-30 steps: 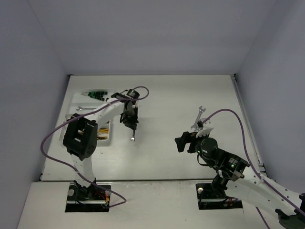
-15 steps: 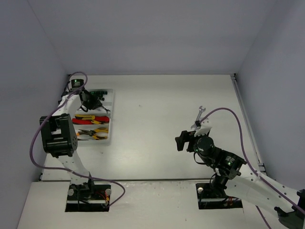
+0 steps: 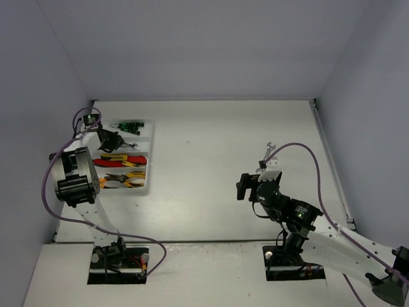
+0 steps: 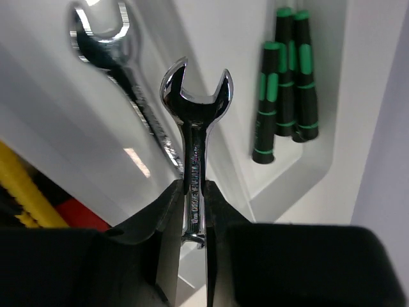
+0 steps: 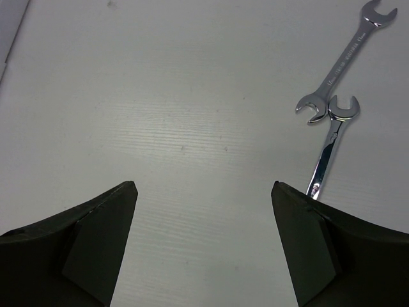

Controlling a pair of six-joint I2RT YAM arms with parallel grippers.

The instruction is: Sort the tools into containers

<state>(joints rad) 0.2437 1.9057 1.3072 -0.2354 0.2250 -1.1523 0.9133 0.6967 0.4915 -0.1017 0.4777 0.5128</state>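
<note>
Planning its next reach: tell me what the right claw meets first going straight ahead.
Likely the bare tabletop. The open right claw aims left of the nearer open-end wrench, though depth is unclear.

White tray [image 3: 151,167], left: green-black screwdrivers [image 3: 131,126] far slot, silver wrench [image 4: 121,70] next slot, red/yellow pliers [image 3: 124,160] nearer; second wrench [image 4: 195,147] gripped above tray. Two loose wrenches [image 5: 348,54] right, heads adjacent.

White arms [image 3: 101,220], blk motor joints [image 3: 75,182], purple cables [image 3: 43,192].

Tray [image 3: 151,167] far left, wrenches [image 5: 345,61] right
</note>
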